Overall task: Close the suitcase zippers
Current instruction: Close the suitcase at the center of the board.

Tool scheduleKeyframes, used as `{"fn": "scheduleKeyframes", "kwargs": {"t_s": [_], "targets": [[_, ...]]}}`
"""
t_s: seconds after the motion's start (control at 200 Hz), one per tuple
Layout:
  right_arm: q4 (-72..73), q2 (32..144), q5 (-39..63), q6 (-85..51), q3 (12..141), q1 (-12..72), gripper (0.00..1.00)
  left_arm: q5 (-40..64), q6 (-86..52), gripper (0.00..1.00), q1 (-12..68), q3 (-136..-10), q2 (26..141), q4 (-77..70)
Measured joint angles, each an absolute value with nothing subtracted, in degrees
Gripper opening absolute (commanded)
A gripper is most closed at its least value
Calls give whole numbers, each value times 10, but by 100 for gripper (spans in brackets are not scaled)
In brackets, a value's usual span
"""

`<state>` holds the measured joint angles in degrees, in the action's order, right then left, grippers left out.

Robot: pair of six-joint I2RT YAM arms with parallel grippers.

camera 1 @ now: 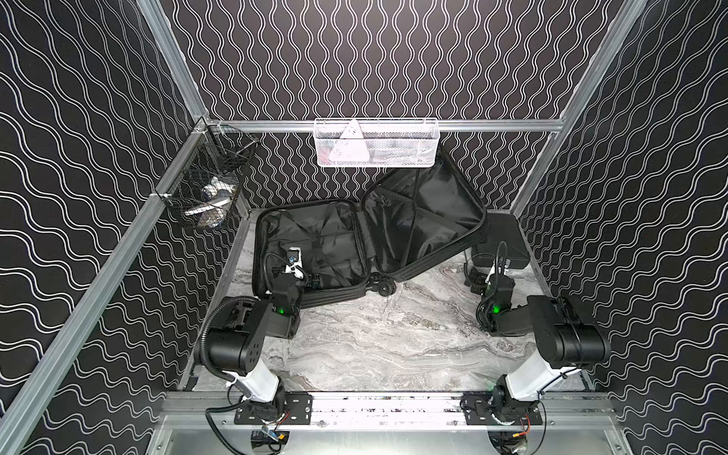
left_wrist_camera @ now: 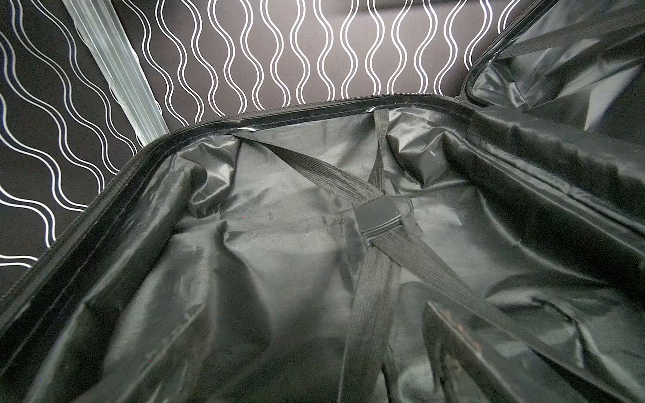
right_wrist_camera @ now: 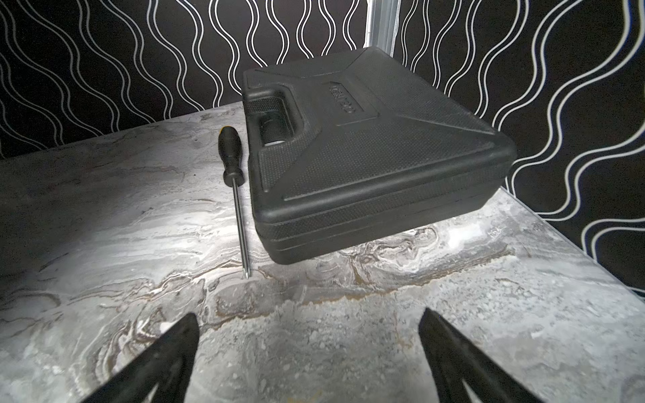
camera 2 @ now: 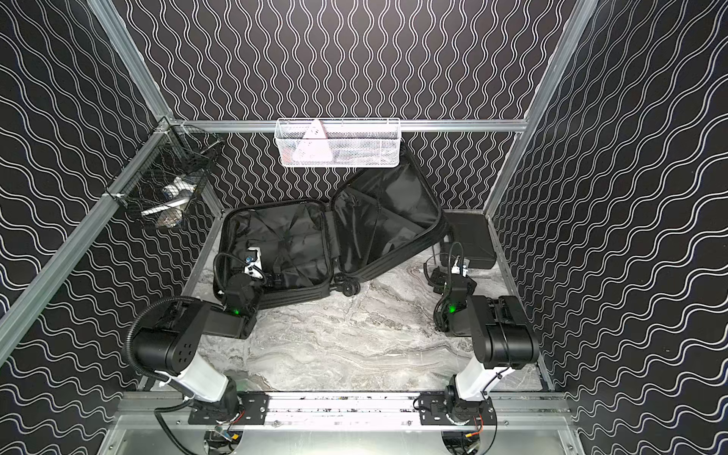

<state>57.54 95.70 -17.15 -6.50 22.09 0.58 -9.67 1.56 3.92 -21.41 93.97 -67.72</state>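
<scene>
1. The suitcase (camera 1: 335, 293), a large black hard-shell case with ribbed sides and black fabric lining, lies wide open across the back of the grey marble-patterned bench (camera 1: 394, 346). It has a flat shell (camera 1: 315, 236) on the bench and a raised shell (camera 1: 425, 220) propped at a slant to its right. The caster wheels (camera 1: 384, 285) face the robot. No zipping can start until the shells meet.
2. The likeliest trouble is the raised shell. Pushed carelessly, it could drop hard, shove the whole case along the bench, or come down on the left gripper (camera 1: 301, 275), which reaches into the flat shell.
3. A flat black plastic tool case (right_wrist_camera: 366, 150) sits in the far right corner, just beside the raised shell; whether they touch I cannot tell. It crowds the right gripper (right_wrist_camera: 309, 314) out of the space behind that shell.
4. A white wire basket (camera 1: 376, 143) hangs above the raised shell and a black wire basket (camera 1: 205, 185) hangs off to the left. Neither seems to block the closing swing.
5. The left gripper hovers over the lining, jaws released and gripping nothing. The right gripper hangs above bare bench facing the tool case, jaws spread and empty.
6. A black-handled screwdriver (right_wrist_camera: 230, 153) lies alongside the tool case, apart from the suitcase.
7. The zippers (left_wrist_camera: 138, 167), a thin black track round the rim, show no pulls I can make out. Black on black, they invite a missed or slipping pinch.
</scene>
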Motion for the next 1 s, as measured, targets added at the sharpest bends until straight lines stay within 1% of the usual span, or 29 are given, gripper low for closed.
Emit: {"fn": "scheduleKeyframes", "kwargs": {"t_s": [0.751, 0.861, 1.001], "targets": [[575, 955, -180, -67, 219, 5, 100, -98, 15, 99, 39, -212, 935, -680], [584, 946, -186, -71, 207, 3, 100, -119, -2, 99, 42, -194, 895, -653], [595, 934, -183, -68, 183, 3, 100, -191, -26, 99, 53, -204, 778, -515]]}}
